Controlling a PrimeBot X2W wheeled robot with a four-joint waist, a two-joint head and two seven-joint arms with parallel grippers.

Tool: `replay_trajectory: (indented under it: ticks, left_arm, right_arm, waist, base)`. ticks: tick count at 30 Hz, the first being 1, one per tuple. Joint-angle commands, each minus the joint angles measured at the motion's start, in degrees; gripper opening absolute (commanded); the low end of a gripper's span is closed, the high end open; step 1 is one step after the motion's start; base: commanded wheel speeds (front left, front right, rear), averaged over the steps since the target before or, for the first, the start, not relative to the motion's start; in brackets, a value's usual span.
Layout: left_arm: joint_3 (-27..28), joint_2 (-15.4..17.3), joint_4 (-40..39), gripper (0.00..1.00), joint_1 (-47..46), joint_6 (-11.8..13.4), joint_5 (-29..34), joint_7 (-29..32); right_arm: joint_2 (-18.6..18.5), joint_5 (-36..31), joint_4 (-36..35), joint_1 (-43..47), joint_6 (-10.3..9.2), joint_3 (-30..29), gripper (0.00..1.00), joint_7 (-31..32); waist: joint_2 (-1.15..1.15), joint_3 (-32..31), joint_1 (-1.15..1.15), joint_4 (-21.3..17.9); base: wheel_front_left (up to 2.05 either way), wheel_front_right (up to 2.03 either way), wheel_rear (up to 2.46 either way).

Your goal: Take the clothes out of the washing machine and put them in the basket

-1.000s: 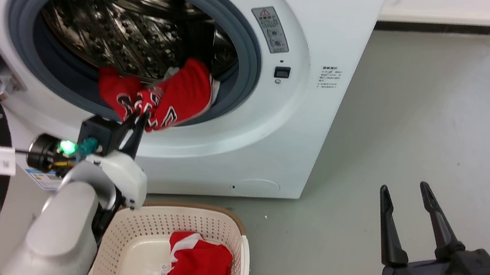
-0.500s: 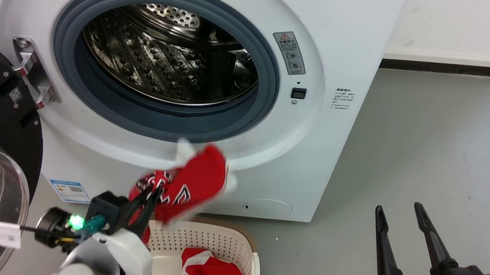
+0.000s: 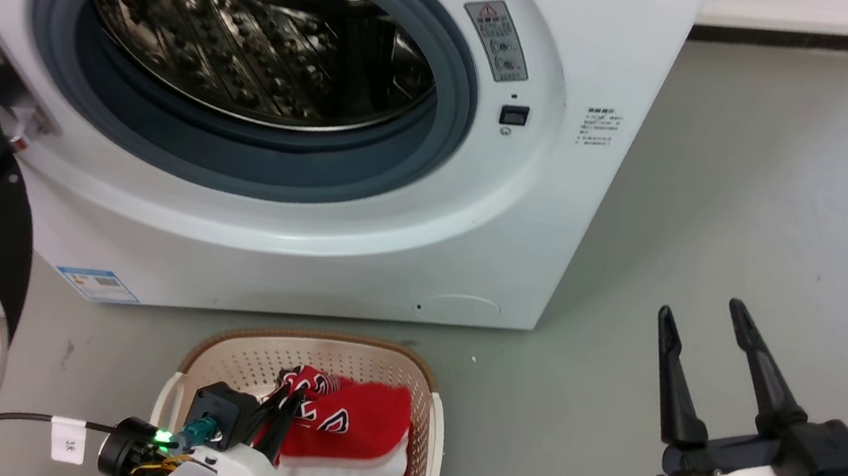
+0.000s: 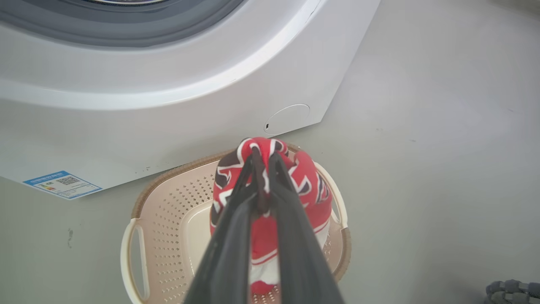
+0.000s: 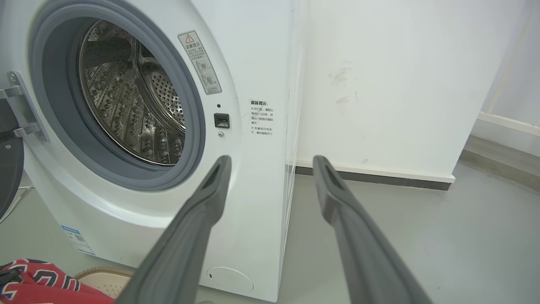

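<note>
while the left gripper [image 4: 261,158] pinches a red jersey [image 4: 310,185] over the cream basket [image 4: 168,198], the right gripper [image 3: 699,311] hangs spread near the white washing machine [image 3: 555,205].

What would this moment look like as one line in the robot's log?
left hand: shut on red garment, hanging into basket | right hand: open, holding nothing | washing machine drum: no clothes visible

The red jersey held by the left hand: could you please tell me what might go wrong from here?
1. The left hand is shut on the red jersey; fabric could stay caught at release and lift back out.
2. It hangs bunched over the basket, so a loose part may drape over the rim onto the floor.
</note>
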Motion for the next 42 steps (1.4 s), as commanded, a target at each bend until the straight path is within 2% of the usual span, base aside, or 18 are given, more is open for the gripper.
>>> replay_trajectory:
  ticks: [1,14,26,35,42]
  left_arm:
    - [-0.23,-0.24,1.05,0.00,-1.29,-0.22,0.04,-0.54]
    - [-0.73,-2.12,24.96,0.00,-14.49,-1.19,-1.13,-5.22]
    - [-2.25,-3.31,44.34,0.00,-29.52,-1.43,-0.70,-5.78]
    - [-4.66,-3.60,49.66,0.00,-36.72,0.01,1.25,-3.80]
    - [-5.07,-3.95,50.69,0.00,-38.41,0.60,0.73,-2.48]
  right_arm:
    - [0.07,-0.07,-0.27,-1.04,-0.06,-0.14,1.00,-0.13]
    - [0.09,0.72,-2.02,-7.86,-0.05,-0.73,1.00,-0.13]
    - [0.09,1.68,-4.04,-14.69,-0.06,-1.88,1.00,-0.13]
    - [0.08,2.30,-5.44,-17.48,-0.06,-2.93,1.00,-0.13]
    - [0.08,2.37,-5.20,-17.99,-0.05,-3.36,1.00,-0.13]
  waist:
    - [0.00,2.47,0.00,-1.18]
    - [0.00,16.10,0.00,-4.41]
    - [0.00,28.90,0.00,-5.01]
    - [0.00,36.03,0.00,-4.83]
    - [0.00,37.59,0.00,-4.86]
  base:
    - [0.00,0.00,0.00]
    - [0.00,0.00,0.00]
    - [0.00,0.00,0.00]
    - [0.00,0.00,0.00]
    - [0.00,0.00,0.00]
